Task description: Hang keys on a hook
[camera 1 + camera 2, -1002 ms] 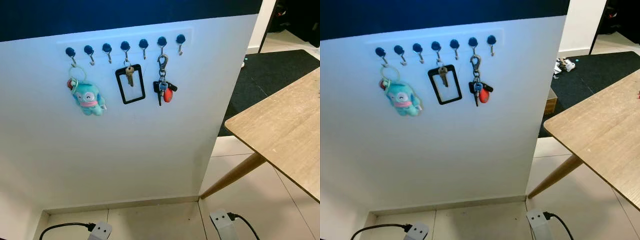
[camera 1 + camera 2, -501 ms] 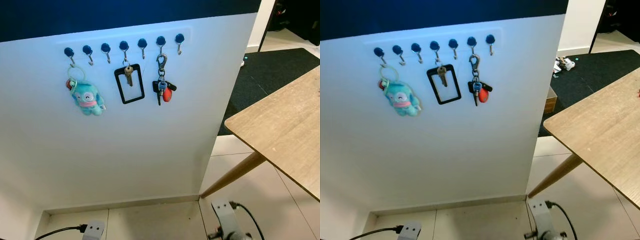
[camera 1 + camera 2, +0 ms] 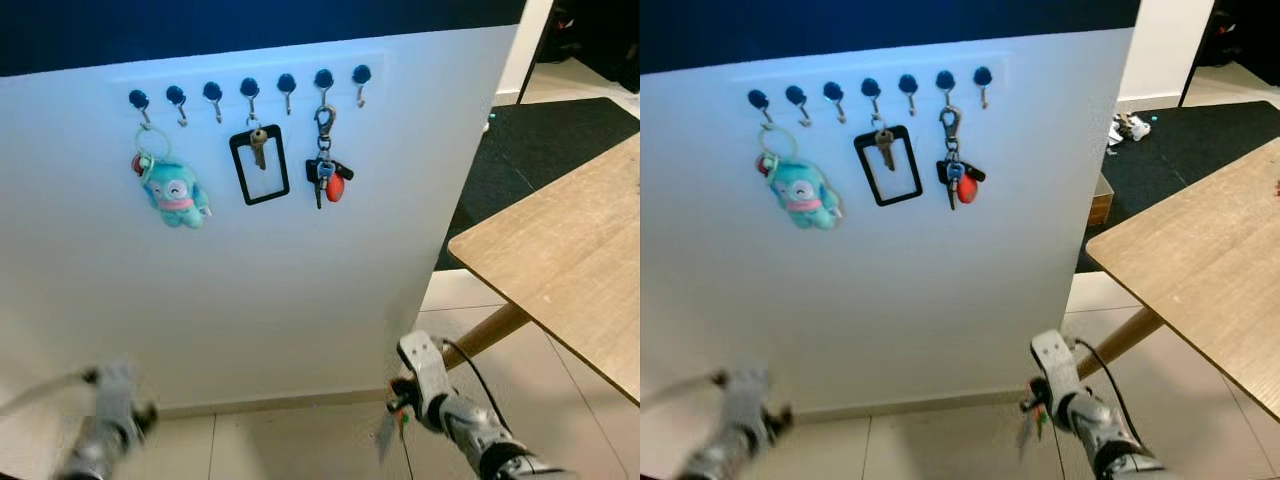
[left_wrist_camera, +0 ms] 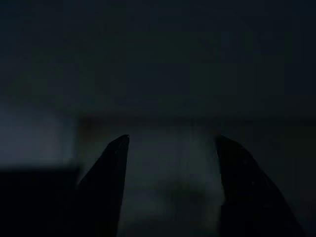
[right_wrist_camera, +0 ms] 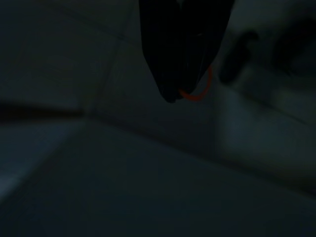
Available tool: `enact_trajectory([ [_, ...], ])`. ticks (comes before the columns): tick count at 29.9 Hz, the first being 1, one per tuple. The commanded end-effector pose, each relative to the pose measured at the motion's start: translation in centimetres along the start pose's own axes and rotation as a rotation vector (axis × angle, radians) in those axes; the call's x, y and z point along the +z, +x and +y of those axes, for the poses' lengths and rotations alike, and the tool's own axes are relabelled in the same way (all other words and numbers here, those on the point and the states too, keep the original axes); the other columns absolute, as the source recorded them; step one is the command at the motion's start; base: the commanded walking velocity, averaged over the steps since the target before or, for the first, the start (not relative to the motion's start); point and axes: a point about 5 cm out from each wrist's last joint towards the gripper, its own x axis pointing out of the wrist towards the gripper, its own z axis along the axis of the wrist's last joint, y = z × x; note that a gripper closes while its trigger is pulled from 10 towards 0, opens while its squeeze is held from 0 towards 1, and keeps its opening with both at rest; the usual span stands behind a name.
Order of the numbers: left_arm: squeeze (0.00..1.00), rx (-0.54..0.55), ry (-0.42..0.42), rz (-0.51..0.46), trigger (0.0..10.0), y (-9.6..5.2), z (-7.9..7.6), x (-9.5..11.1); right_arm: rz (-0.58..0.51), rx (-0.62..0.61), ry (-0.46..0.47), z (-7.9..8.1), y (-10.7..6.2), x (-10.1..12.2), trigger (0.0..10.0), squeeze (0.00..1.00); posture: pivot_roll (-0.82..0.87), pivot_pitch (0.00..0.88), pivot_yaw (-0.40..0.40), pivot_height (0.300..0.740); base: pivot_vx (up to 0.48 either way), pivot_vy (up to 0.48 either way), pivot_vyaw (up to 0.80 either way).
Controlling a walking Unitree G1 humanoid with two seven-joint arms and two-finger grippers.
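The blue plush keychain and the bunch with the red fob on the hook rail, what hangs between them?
Between the blue plush keychain and the red-fob key bunch hangs a single key with a black rectangular frame, plus three bare hooks above, seen in the left eye view.

1. the two eye views are bright and evenly lit; the white wall [image 3: 250,270] glows slightly bluish, with soft light from above and no hard glare.
2. the hanging key bunches [image 3: 327,180] cast only faint, short shadows on the wall and look sharp.
3. motion blur smears the left arm [image 3: 105,420] low in the eye views, and the right arm [image 3: 455,415] is softer than the wall behind it.
4. the wooden table [image 3: 570,260] is evenly lit, with a dull sheen.
5. both wrist views are very dark and murky; the left gripper's fingers [image 4: 111,182] show as black silhouettes against a dim grey patch.
6. in the right wrist view a faint orange ring [image 5: 197,91] is the only colour; the rest is blurred shadow.
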Motion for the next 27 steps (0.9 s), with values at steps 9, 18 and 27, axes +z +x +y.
enact_trajectory([
  [9, 0.0, -0.251, 0.001, -0.284, 10.0, -0.4, 1.0, 5.6, -0.275, 0.309, 0.049, 0.2, -0.1, 5.9, 10.0, 0.0, -0.07, 0.051, 0.072, 0.74, 0.0, 0.0, 0.0],
  [18, 0.0, -0.652, 0.125, -0.5, 10.0, -2.1, -0.8, 10.1, -0.445, 0.691, 0.005, 1.1, -1.7, 10.0, 10.0, 0.0, -0.07, 0.051, 0.072, 0.74, 0.0, 0.0, 0.0],
  [27, 0.0, -0.97, 0.279, -0.541, 10.0, -4.9, -2.5, 12.5, -0.625, 0.862, 0.008, 1.2, -3.6, 13.8, 10.0, 0.0, -0.07, 0.055, 0.072, 0.74, 0.0, 0.0, 0.0],
])
